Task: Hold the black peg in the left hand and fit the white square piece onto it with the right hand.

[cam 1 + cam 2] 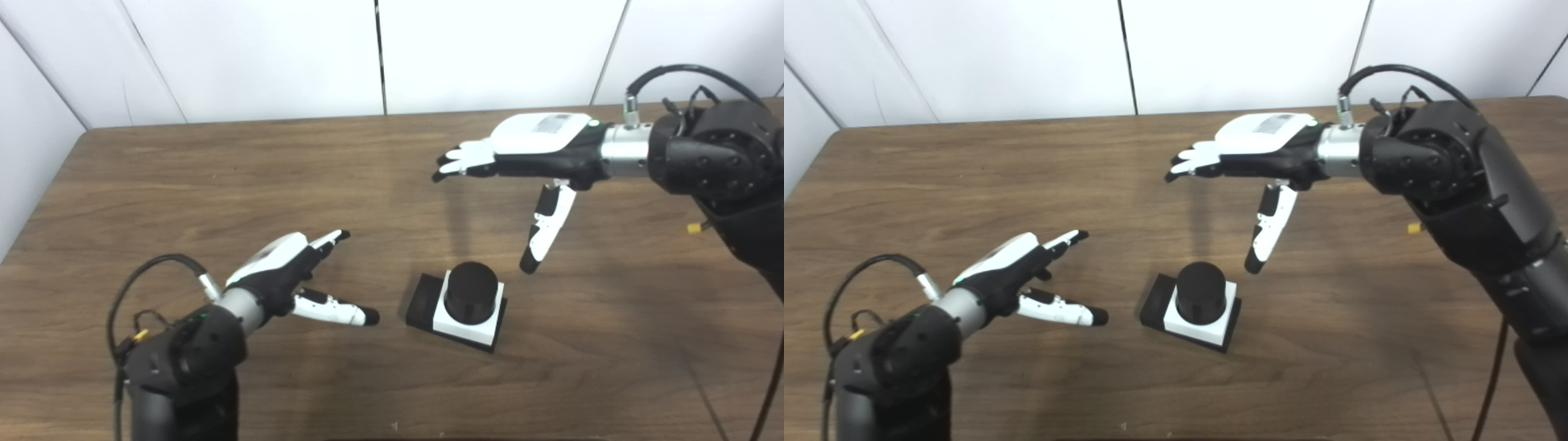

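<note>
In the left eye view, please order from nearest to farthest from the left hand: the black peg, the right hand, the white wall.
1. black peg, just right of the left hand
2. right hand, raised, far right
3. white wall, behind the table

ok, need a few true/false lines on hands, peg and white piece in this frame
1. The left hand grips the black peg. False: it is open, apart from the peg.
2. The white square piece sits around the peg. True.
3. The right hand is shut on the white square piece. False: it is open, above the table.
4. The assembly rests on the table between the hands. True.
</note>
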`<control>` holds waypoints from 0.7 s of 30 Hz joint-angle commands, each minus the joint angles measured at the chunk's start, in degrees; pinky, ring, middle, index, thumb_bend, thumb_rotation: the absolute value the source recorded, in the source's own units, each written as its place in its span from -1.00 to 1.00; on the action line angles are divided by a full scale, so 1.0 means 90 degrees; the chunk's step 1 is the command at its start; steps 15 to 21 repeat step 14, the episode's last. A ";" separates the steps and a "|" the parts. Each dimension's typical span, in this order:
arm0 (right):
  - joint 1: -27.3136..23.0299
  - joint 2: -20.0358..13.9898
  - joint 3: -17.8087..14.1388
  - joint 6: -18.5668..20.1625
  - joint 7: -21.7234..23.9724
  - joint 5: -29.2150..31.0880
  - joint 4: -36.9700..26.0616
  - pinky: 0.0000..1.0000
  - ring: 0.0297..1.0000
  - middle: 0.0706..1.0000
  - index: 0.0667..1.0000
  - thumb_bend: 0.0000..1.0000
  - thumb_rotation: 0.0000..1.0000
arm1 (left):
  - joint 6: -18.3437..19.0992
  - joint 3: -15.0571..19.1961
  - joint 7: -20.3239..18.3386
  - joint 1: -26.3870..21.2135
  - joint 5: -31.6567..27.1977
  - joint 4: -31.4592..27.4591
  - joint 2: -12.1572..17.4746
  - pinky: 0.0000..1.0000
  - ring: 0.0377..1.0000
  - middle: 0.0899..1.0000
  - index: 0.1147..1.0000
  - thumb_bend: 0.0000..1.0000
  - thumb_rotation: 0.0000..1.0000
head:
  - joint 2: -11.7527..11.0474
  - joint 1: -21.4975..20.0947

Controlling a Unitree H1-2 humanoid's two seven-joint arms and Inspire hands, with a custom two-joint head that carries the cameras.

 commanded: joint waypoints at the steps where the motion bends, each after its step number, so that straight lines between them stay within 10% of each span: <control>1: 0.0040 -0.0093 -0.0376 0.0502 -0.0264 0.0270 0.0029 0.82 0.99 0.97 0.96 1.00 0.01 | 0.0054 0.0335 0.0343 0.0081 -0.0690 -0.0044 0.0033 0.67 0.94 0.97 1.00 0.99 0.14 | -0.0035 -0.0020; 7: 0.1132 0.0108 -0.1500 0.1090 -0.1403 0.0667 0.0295 0.74 0.87 0.93 0.95 0.67 0.90 | 0.0051 0.1173 0.2006 0.0643 -0.2043 0.0137 -0.0376 0.69 0.79 0.83 0.99 0.73 0.44 | -0.0072 -0.0068; 14: 0.1910 0.1066 -0.2985 0.1969 -0.2649 0.2010 0.0427 0.98 1.00 0.98 1.00 0.27 1.00 | -0.0139 0.1681 0.3983 0.1018 -0.3624 0.0487 -0.0909 0.70 0.85 0.93 0.99 0.24 0.77 | -0.0120 -0.0125; 21: 0.1910 0.1066 -0.2985 0.1969 -0.2649 0.2010 0.0427 0.98 1.00 0.98 1.00 0.27 1.00 | -0.0139 0.1681 0.3983 0.1018 -0.3624 0.0487 -0.0909 0.70 0.85 0.93 0.99 0.24 0.77 | -0.0120 -0.0125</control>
